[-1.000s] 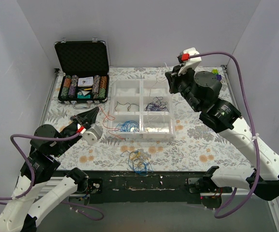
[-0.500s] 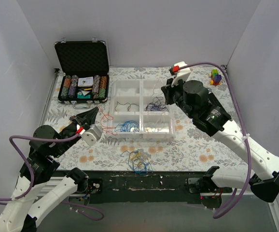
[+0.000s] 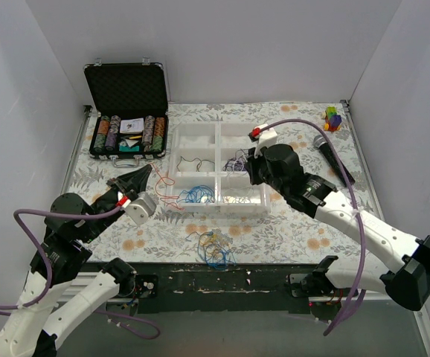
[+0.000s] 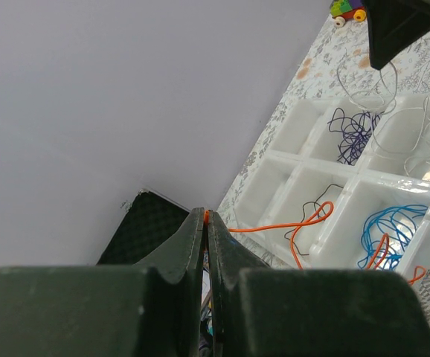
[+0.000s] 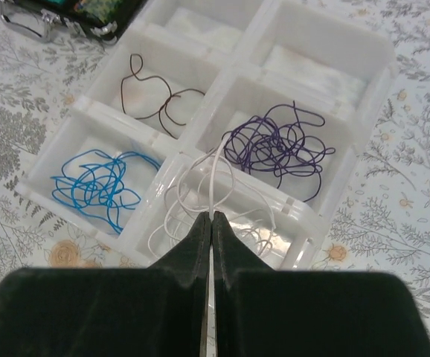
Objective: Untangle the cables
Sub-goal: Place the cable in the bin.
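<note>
**Two pinches held, right arm down over the tray**

Both sets of fingers are pressed together, each on one strand. Left fingers [image 4: 205, 225] pinch the end of an orange cable [image 4: 274, 227], which runs out toward the tray [image 3: 216, 211] and loops over its left side. Right fingers [image 5: 211, 220] pinch a white cable [image 5: 215, 175] that hangs into the compartment already holding white strands.

Change: a second ago the right arm was high above the tray's right column. It has since dropped almost straight down over the tray's right column. Left arm has not moved, same grip. Judgement: the white strand is at its bin and ready to drop; the orange one still waits for a place.

Counts:
- 1 tray, 6 compartments.
- 4 hold sorted cable: blue cables [image 5: 96, 186], purple cables [image 5: 278, 149], one dark cable [image 5: 155, 93], and the white ones.
- 2 far compartments look bare of wire, hard to be sure.
- 1 tangle [image 3: 213, 249] of mixed cables left on the surface [image 3: 304, 216], near the front edge and well apart from both fingers.
- 1 open chip case [image 3: 126, 111] at the back left.
- 1 small colourful toy [image 3: 332, 117] at the back right.
</note>
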You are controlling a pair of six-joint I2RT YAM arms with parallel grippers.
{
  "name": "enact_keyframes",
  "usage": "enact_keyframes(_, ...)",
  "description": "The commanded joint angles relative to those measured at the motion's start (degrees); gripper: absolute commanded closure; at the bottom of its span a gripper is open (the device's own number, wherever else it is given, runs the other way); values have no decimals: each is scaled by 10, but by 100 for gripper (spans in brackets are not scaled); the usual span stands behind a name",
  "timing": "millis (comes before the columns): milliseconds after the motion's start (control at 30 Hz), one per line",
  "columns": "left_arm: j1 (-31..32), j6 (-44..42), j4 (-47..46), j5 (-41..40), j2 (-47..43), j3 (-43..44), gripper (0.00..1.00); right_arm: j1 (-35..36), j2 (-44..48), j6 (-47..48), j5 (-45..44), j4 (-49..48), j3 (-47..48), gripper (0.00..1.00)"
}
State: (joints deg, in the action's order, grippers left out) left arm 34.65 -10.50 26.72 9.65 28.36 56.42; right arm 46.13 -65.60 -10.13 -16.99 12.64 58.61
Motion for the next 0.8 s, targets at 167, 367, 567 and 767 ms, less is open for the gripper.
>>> enact_keyframes(167, -1, -2, -7, 1, 5, 22, 100, -3, -69, -41, 64, -76, -61, 99)
enact_keyframes(367, -1, -4, -10, 2, 8, 25, 100, -5, -109, -58, 70, -90, -90, 99)
enact_keyframes(567, -1, -4, -11, 3, 8, 26, 100, -24, -154, -65, 79, -80, -82, 99)
enact_keyframes(767, 0, -6, -11, 5, 13, 26, 100, -58, -200, -66, 126, -54, -43, 99)
